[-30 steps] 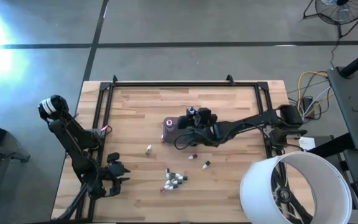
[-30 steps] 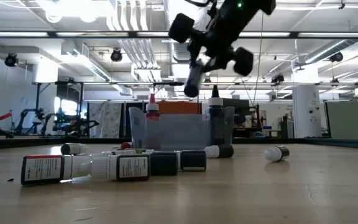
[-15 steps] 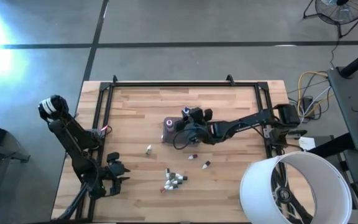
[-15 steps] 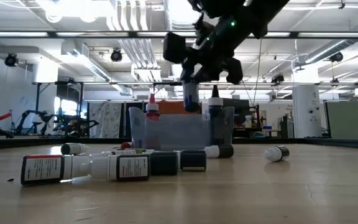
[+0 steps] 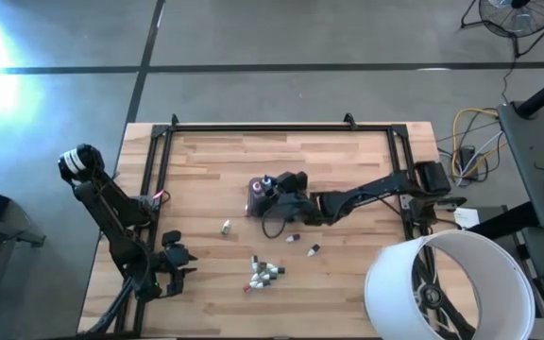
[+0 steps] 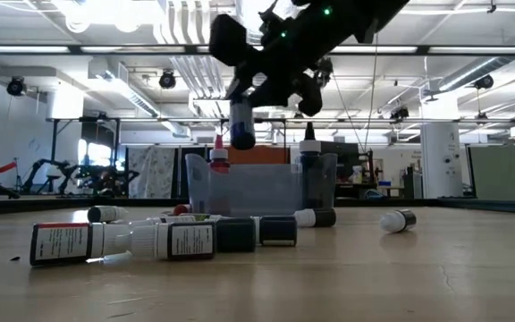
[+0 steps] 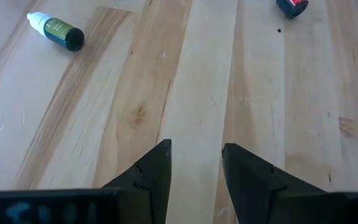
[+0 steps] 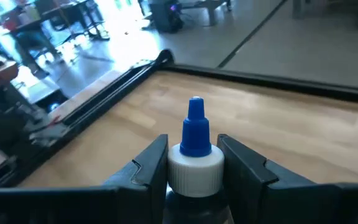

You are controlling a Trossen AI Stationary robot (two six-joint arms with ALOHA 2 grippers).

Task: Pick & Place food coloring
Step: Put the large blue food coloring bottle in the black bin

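right gripper moved leftward in high view, now over grey tray left part, held blue-capped bottle shifted left in low view, above red-capped bottle

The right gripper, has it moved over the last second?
Yes. The right gripper, holding a blue-tipped bottle, moved left across the grey tray in the low view.

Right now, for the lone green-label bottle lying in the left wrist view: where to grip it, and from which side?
Grip the green-label bottle across its cylindrical body, coming straight down with fingers straddling its long axis. It lies flat on the table, white tip at one end, bare wood all round. The left gripper is open and nearest.
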